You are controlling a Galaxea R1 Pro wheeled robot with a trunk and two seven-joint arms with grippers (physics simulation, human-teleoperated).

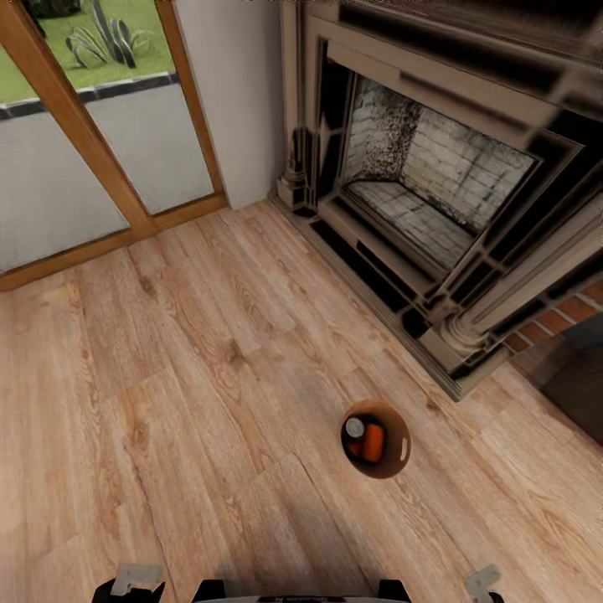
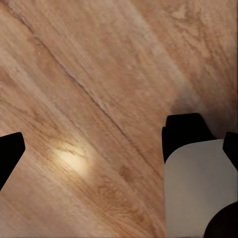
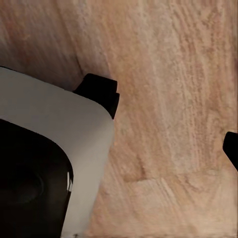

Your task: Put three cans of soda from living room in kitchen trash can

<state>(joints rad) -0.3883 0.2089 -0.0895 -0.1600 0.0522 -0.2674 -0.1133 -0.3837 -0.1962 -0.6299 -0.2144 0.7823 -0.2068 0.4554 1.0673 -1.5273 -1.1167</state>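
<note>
The trash can (image 1: 376, 438) stands upright on the wood floor (image 1: 193, 360), just in front of the robot base and near the corner of the fireplace (image 1: 427, 193). Inside it lie soda cans: one orange-red can (image 1: 373, 442) on its side and one can with a silvery top (image 1: 355, 427) facing up; a further patch of orange-red shows beneath, but whether it is a separate can cannot be told. The count of three is therefore unconfirmed.

In the head view the left claw (image 1: 134, 579) and the right claw (image 1: 484, 581) sit low at the frame edge, well apart from the trash can. Both are open and empty — both wrist views show only dark finger parts, the pale robot base and bare floor, and no object lies between the fingers.

Judged risks from this position:

- The base passes close to the trash can when it drives; contact would tip it and spill the cans.
- The trash can sits in the living room, not the kitchen — lifting it by its tapered wall could let it slip or tilt.
- An uncounted can may be left behind.
</note>
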